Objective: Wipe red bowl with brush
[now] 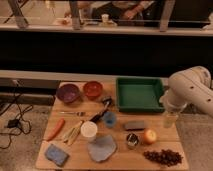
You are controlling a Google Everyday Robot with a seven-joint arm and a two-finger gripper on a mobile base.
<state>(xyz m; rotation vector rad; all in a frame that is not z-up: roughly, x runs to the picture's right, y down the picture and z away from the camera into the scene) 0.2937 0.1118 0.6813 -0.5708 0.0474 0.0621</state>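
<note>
The red bowl stands at the back of the wooden table, just right of the purple bowl. The brush lies slanted on the table in front of the red bowl, its bulky dark head near the bowl and its handle pointing toward the front left. My gripper hangs from the white arm at the table's right edge, in front of the green tray, far to the right of the bowl and brush. It holds nothing that I can see.
A green tray sits back right. A blue cup, white cup, grey block, small can, orange fruit, dark grapes, grey cloth, blue sponge, carrot, wooden utensils and fork cover the table.
</note>
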